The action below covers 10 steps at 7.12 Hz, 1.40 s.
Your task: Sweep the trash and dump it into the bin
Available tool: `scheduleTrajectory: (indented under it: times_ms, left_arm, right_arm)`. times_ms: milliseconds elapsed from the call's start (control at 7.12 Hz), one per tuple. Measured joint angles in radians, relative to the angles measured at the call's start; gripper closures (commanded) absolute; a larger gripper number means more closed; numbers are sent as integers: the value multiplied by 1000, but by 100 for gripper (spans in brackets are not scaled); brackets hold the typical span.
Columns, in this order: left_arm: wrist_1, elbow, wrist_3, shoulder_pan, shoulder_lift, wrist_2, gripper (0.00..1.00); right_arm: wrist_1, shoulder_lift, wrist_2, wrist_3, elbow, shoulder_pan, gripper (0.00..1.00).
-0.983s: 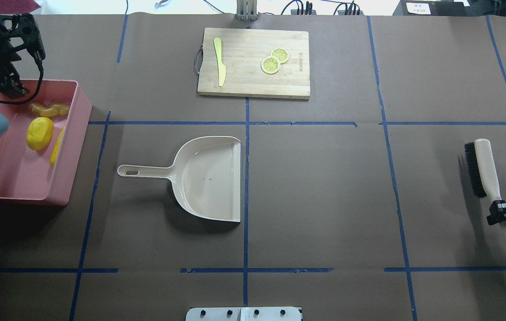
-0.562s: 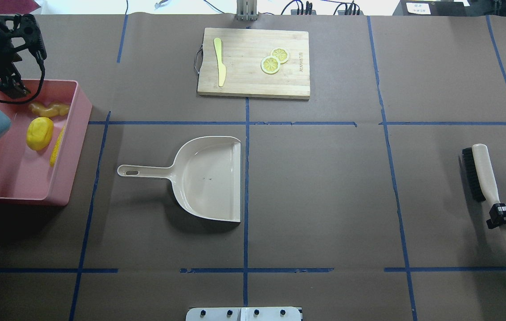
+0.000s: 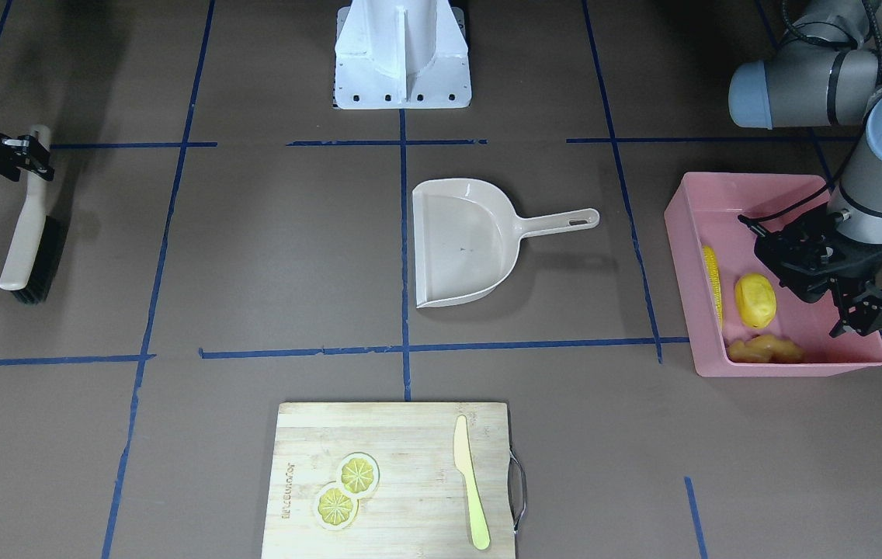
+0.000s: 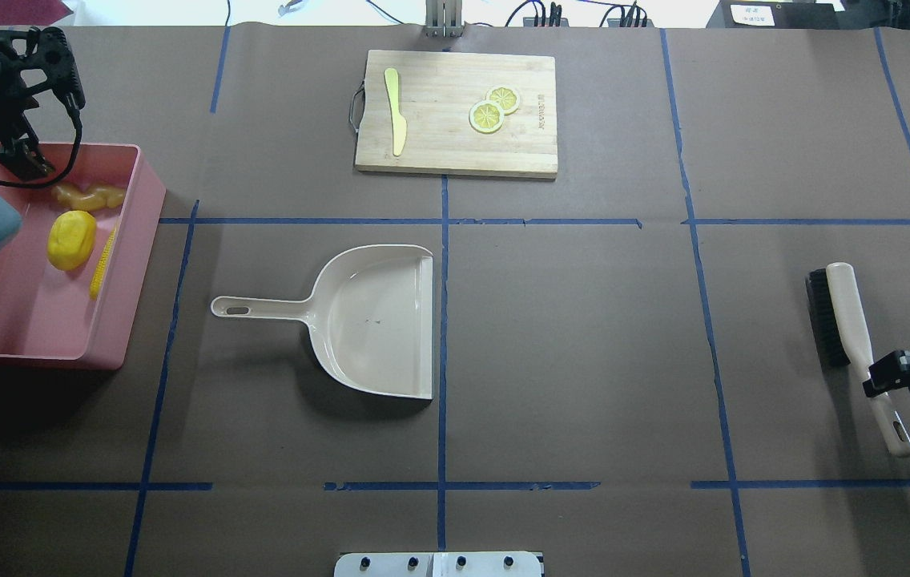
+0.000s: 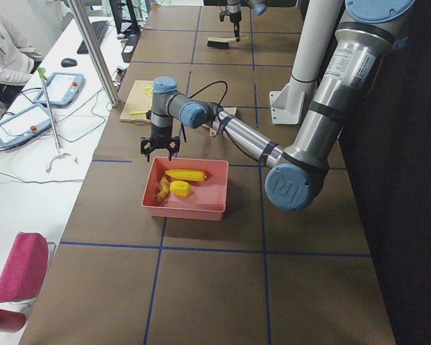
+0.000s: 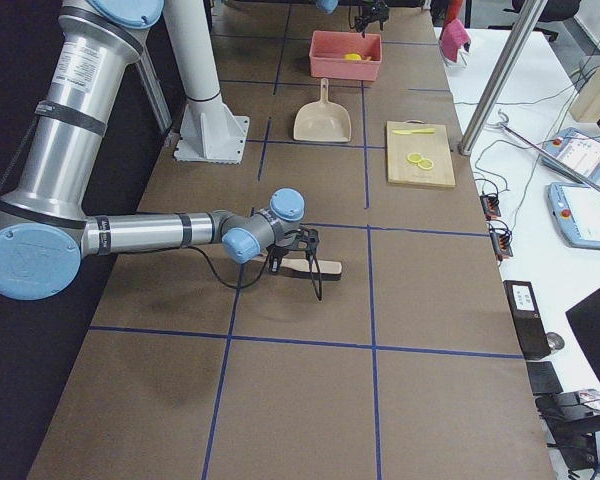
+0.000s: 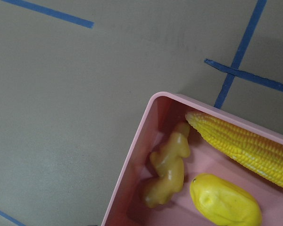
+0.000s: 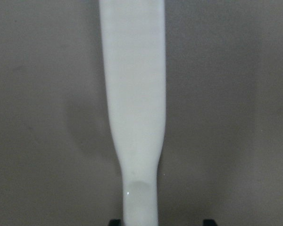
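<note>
The pink bin (image 4: 142, 240) stands at the table's left end and holds all the trash: the corn cob (image 4: 103, 260), the rounded yellow lump (image 4: 71, 239) and the ginger-like piece (image 4: 90, 195). All three also show in the left wrist view: cob (image 7: 245, 146), lump (image 7: 225, 202), ginger (image 7: 169, 172). My left gripper (image 4: 22, 163) hangs open and empty over the bin's far corner. My right gripper (image 4: 883, 383) is opening around the handle of a beige brush (image 4: 847, 312) at the far right, low over the table.
The beige dustpan (image 4: 375, 320) lies empty at mid-table, handle pointing toward the bin. A wooden cutting board (image 4: 455, 144) at the back carries a yellow-green knife (image 4: 396, 112) and two lemon slices (image 4: 493, 110).
My right gripper and the brush have shifted left and seemingly lower toward the table. My left gripper has stayed in place over the bin. The trash and dustpan have not moved.
</note>
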Motion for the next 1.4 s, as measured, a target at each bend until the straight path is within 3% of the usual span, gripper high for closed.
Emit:
scheduleTrajectory:
  times_ms: [562, 702, 1124, 1404]
  left_arm:
    - [4, 16, 1, -52, 11, -1, 1]
    - [6, 47, -16, -93, 13, -14, 0]
    - [8, 196, -229, -230, 15, -168, 0]
    - [9, 305, -339, -309, 15, -261, 0]
  right_arm:
    - [-26, -19, 118, -56, 43, 279, 0]
    - [-77, -13, 122, -140, 27, 342, 0]
    - [-374, 87, 113, -462, -9, 503, 0]
    - [-447, 109, 95, -559, -26, 556, 0]
